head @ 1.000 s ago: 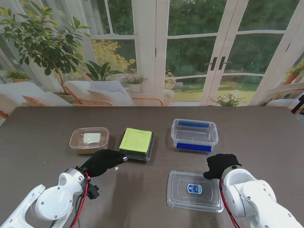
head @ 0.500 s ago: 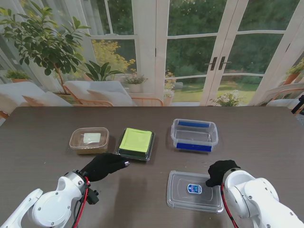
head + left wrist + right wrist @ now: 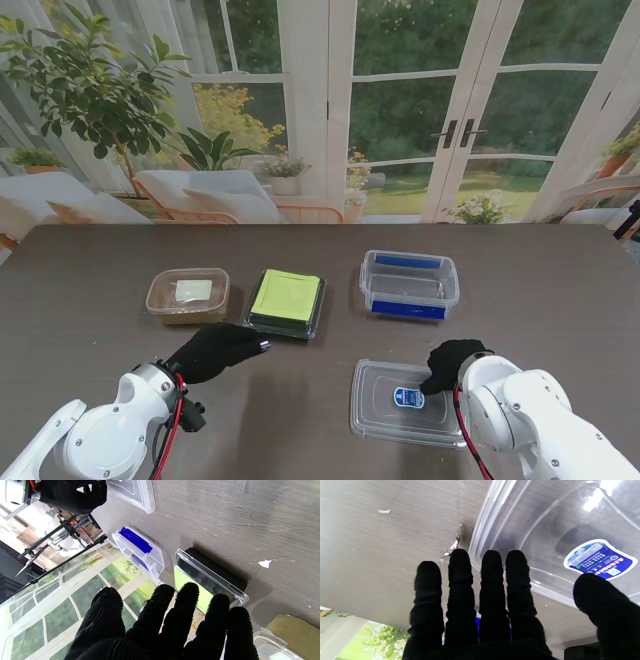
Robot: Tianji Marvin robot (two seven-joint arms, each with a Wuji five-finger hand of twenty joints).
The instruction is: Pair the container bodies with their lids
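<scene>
A flat clear lid with a blue label lies on the table near me, right of centre. My right hand hovers open over its far right corner, fingers spread across the rim and thumb by the label. Farther away stands a clear tub with blue clips. A black box under a green lid sits at centre left, and my left hand is open just short of its near corner. The left wrist view shows that box beyond my fingertips.
A brownish clear tub with its lid on stands left of the green-lidded box. The grey wooden table carries a few small white flecks. Windows and garden plants lie beyond the far edge.
My right hand has slid to the left and nearer to me, onto the clear lid's far right corner. My left hand drew back slightly from the green-lidded box, then held still.
</scene>
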